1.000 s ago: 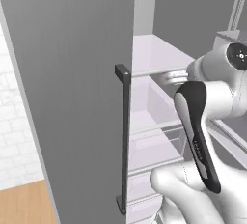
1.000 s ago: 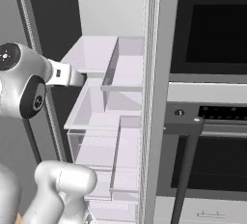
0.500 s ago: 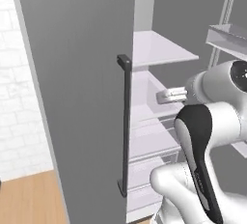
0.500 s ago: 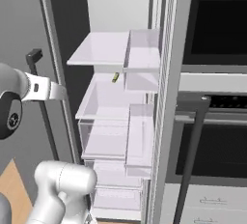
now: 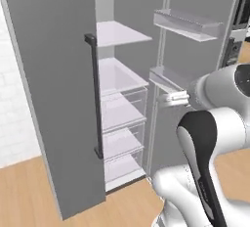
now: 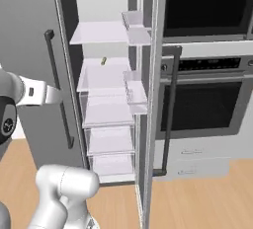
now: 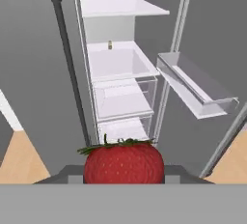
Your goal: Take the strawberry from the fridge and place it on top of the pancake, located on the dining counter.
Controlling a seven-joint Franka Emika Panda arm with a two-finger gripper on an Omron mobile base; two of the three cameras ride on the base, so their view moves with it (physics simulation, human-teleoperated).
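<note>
The strawberry (image 7: 123, 162), red with a green leafy top, sits right in front of the hand camera with my gripper (image 7: 123, 172) shut on it. The hand (image 5: 172, 98) is held out in front of the fridge (image 5: 53, 89), away from its shelves, and also appears at the left of the right base view (image 6: 47, 95). The fridge's right door (image 5: 195, 50) stands open, with clear door bins; the left door is closed, with a dark bar handle (image 5: 95, 99). White shelves (image 6: 104, 77) and clear drawers (image 6: 109, 139) show inside. The pancake and the dining counter are out of view.
A small yellowish item (image 6: 103, 61) stands at the back of the middle shelf. The dark-glass oven stack (image 6: 207, 90) with its bar handle (image 6: 170, 109) is right of the fridge. Light wooden floor (image 5: 29, 192) spreads below; a white brick wall (image 5: 12, 113) is at left.
The whole picture has shifted: the base has backed away from the fridge, which looks smaller and farther now. The hand has come out of the fridge interior with it.
</note>
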